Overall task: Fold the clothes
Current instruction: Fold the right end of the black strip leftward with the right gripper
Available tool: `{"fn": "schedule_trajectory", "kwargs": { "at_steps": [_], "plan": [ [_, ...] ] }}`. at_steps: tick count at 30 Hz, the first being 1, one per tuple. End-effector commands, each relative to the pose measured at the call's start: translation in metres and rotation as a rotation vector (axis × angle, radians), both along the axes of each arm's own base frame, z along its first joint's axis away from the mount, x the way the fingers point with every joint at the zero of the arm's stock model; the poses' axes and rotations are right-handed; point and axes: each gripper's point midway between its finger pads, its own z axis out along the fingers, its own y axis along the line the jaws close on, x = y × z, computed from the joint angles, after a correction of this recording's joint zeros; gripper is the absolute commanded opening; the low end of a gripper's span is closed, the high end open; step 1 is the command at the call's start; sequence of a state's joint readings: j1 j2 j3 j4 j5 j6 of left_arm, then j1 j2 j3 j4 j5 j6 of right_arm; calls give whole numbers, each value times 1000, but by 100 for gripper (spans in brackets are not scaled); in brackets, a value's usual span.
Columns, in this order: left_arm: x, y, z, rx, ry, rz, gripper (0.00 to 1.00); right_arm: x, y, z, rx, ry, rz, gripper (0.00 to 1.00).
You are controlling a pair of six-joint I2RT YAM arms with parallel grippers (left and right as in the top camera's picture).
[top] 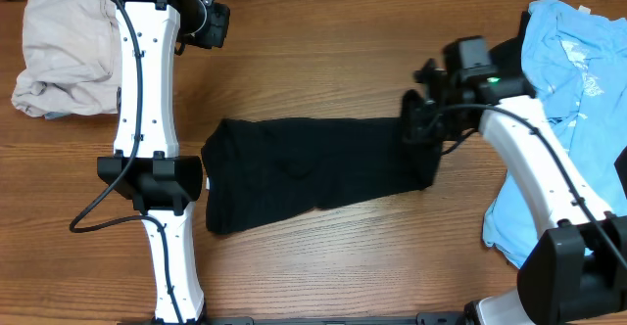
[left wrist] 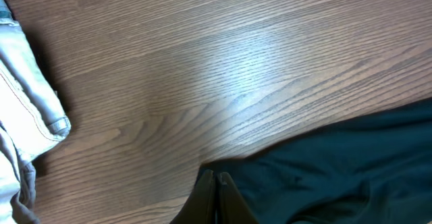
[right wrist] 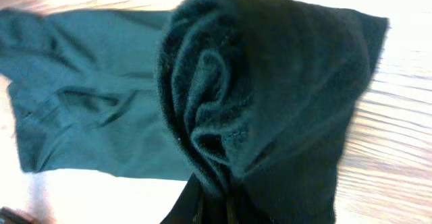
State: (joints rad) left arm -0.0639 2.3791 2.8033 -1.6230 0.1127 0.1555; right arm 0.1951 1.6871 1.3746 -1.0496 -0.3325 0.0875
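Wooden bench (top: 323, 266): the black T-shirt (top: 313, 173) lies at centre, its 3 o'clock end bunched in the closed jaws of the right gripper (top: 419, 134). The left gripper (left wrist: 216, 183), jaws closed and empty, hovers toward 11 o'clock.

Left white-and-black arm (top: 147, 100): extended forward; left black two-finger gripper (left wrist: 214, 178): closed | right white-and-black arm (top: 534, 159): bent inward; right black two-finger gripper (top: 421, 127): clamped on black fabric T-shirt (top: 313, 173)

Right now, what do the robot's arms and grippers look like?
The left arm and right arm are smooth white tubes with black joints and thin black cables. The left gripper and right gripper are black; a green light glows near the right one.
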Motion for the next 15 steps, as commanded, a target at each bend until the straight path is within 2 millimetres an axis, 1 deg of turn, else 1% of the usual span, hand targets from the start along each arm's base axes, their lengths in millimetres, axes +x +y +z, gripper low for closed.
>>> {"fn": "schedule_trajectory", "kwargs": {
  "at_steps": [1, 6, 11, 13, 15],
  "plan": [
    [-2, -3, 22, -25, -55, 4, 4, 5, 26, 17, 22, -60, 12, 4],
    [-2, -3, 22, -25, -56, 3, 5, 8, 64, 12, 45, -88, 52, 4],
    [-2, -3, 22, -21, -56, 2, 5, 7, 96, -4, 60, -79, 95, 6],
    [-2, -3, 22, -21, -55, 2, 6, 2, 107, -11, 57, -68, 123, 9],
    [-2, -3, 22, -21, -55, 2, 6, -4, 118, -15, 57, -58, 154, 18]
  ]
}}
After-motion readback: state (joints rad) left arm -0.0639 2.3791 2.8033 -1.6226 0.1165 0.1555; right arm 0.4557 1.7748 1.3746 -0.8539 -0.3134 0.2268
